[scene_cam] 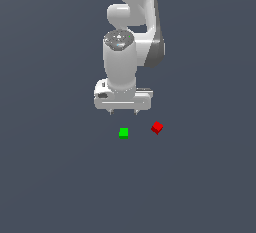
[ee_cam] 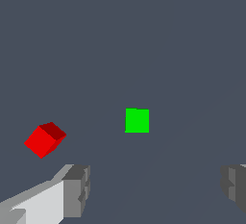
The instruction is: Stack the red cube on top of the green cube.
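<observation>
Red cube (scene_cam: 157, 127) sits on the grey tabletop (scene_cam: 55, 177), turned askew, just to the exterior view's right of the green cube (scene_cam: 123, 132). White pincer (scene_cam: 123, 112) hangs above them, fingers apart and empty. Closing without matching that skew could nudge the red cube into its green neighbour.

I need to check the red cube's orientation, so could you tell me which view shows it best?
The wrist view: the red cube appears large, with its rotated faces distinct. The exterior view shows it only as a tiny shape.
</observation>
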You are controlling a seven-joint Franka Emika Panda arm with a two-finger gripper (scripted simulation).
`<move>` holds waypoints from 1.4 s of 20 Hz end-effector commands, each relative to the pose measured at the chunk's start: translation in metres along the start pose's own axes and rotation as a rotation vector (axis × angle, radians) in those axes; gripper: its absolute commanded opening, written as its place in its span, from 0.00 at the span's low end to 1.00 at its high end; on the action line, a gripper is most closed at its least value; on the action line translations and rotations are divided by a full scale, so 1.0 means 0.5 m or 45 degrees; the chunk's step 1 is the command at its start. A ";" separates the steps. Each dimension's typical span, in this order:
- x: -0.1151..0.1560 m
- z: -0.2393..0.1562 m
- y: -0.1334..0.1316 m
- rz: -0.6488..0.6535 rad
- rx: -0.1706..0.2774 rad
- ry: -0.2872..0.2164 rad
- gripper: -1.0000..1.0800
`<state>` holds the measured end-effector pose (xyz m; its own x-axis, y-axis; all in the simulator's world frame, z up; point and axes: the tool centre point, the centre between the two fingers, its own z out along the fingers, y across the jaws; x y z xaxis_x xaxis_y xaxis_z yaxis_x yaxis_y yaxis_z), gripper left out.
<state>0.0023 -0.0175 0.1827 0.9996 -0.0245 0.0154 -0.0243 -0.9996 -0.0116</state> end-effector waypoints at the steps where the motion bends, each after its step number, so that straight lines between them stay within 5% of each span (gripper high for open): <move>1: 0.000 0.000 0.000 0.000 0.000 0.000 0.96; 14: -0.019 0.027 -0.035 0.104 -0.003 -0.001 0.96; 28: -0.056 0.105 -0.146 0.408 -0.010 -0.006 0.96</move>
<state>-0.0219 0.0502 0.1352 0.9505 -0.3106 0.0081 -0.3106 -0.9505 -0.0077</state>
